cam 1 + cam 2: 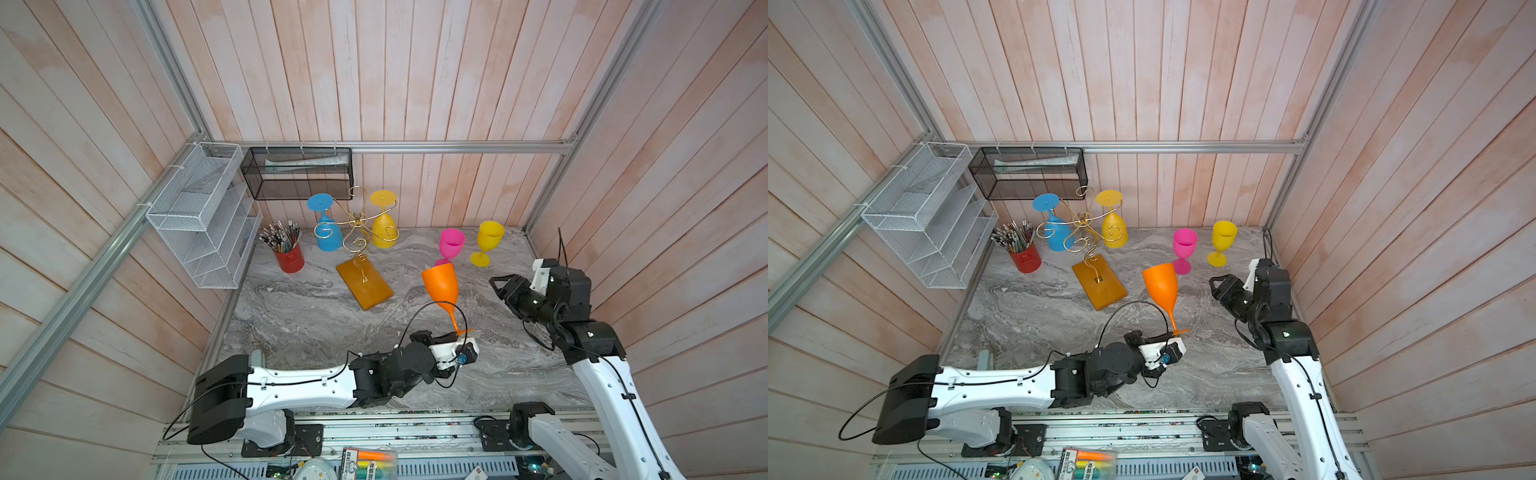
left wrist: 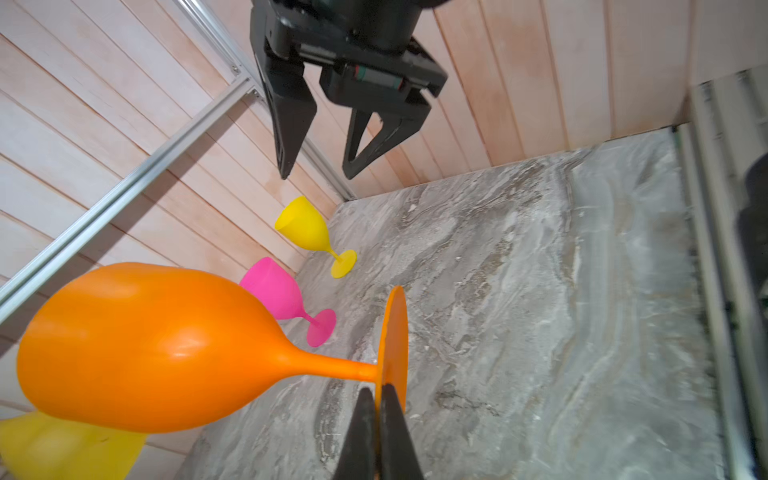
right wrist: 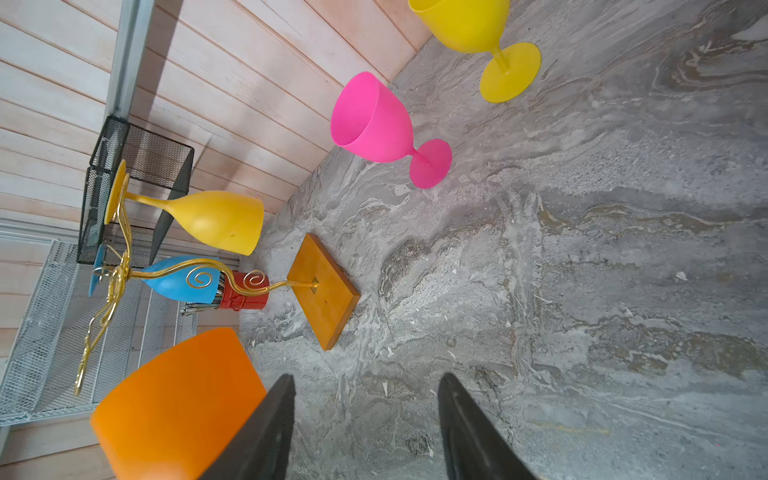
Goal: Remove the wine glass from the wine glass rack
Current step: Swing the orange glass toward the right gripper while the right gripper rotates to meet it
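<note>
My left claw [image 2: 380,392] is fully closed on the edge of the flat foot of the orange wine glass [image 2: 145,345]. Its two fingers [image 2: 359,419] pinch the disc from either side. The glass is held clear of the surface [image 1: 316,324] with the stem slanted, the bowl above and beyond the claw, and the rim uppermost. It is off the wine glass rack [image 1: 357,226] and well apart from it. My right claw [image 3: 365,376] stands partly open and holds nothing. The orange bowl lies near one of its fingers without touching it. Ahead of the right claw, a pink glass [image 1: 452,243] and a standing yellow glass [image 1: 489,237] rest upright on the surface, side by side. Farther from both claws, past the orange bowl, the rack stands on its wooden base [image 1: 365,284]. Two glasses hang upside down from its scroll arms: a hanging yellow glass [image 1: 384,235] on the side nearer the right claw and a blue glass [image 1: 328,237] on the far side. A red cup [image 1: 289,257] of pencils stands beyond the blue glass.
</note>
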